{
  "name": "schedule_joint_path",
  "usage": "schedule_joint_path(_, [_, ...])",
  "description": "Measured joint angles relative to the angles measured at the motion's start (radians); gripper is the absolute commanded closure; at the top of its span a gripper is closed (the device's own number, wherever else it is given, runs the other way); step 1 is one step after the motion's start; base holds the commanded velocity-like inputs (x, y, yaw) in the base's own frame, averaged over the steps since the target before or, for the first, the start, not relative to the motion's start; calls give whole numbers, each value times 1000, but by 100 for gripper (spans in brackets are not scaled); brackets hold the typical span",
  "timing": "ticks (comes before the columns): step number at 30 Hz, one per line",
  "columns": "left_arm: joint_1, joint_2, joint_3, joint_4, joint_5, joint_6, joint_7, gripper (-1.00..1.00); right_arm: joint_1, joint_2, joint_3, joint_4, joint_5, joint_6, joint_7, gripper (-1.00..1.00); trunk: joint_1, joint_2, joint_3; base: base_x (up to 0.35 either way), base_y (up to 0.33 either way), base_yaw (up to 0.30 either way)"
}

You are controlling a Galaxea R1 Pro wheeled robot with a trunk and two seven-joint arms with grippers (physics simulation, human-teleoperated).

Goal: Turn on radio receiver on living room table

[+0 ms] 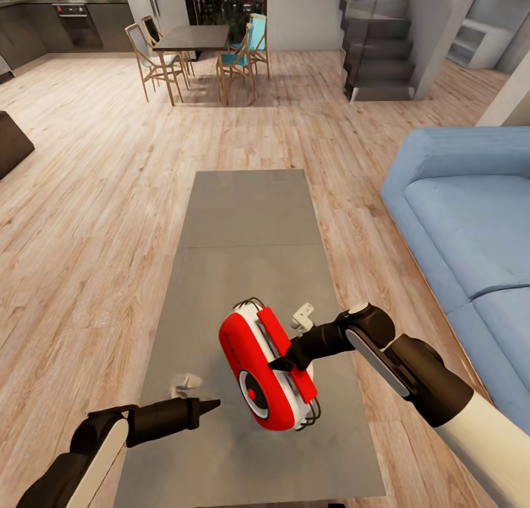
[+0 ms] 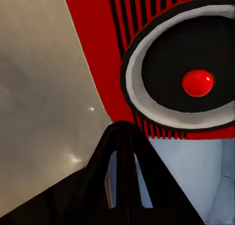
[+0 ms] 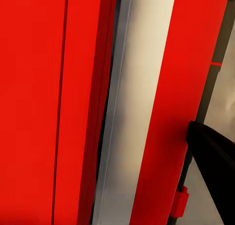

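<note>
- Both my arms reach over the table (image 1: pixel 243 206) near its close end; its far end is bare.
- On this end the radio receiver (image 1: pixel 266 368) is tilted, dial (image 2: pixel 197 82) facing my left side.
- My right gripper (image 1: pixel 283 362) is clamped on the red handle (image 3: pixel 183 107), I judge to steady it.
- My left gripper (image 1: pixel 210 406), fingers together and holding nothing, points at the dial, probably to press it.

Dark dining table (image 1: pixel 193 38) with wooden chairs (image 1: pixel 154 60) at upper centre-left. Grey staircase (image 1: pixel 377 48) upper right. Kitchen cabinets (image 1: pixel 66 22) in upper left corner. Dark furniture piece (image 1: pixel 11 143) at left edge.
</note>
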Motion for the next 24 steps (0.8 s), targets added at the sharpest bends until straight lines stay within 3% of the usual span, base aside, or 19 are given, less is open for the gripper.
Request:
schedule_joint_path(1, [0, -11, -16, 1, 1, 0, 0, 100, 0, 0, 0, 0, 0, 0, -1, 100, 0, 0, 0, 0, 0, 0])
schedule_joint_path(6, [0, -56, -28, 2, -2, 0, -3, 100, 0, 0, -3, 0, 0, 0, -5, 100, 0, 0, 0, 0, 0, 0])
schedule_joint_path(24, [0, -64, -30, -16, 5, -2, -12, 100, 0, 1, -5, 0, 2, 0, -7, 100, 0, 0, 0, 0, 0, 0])
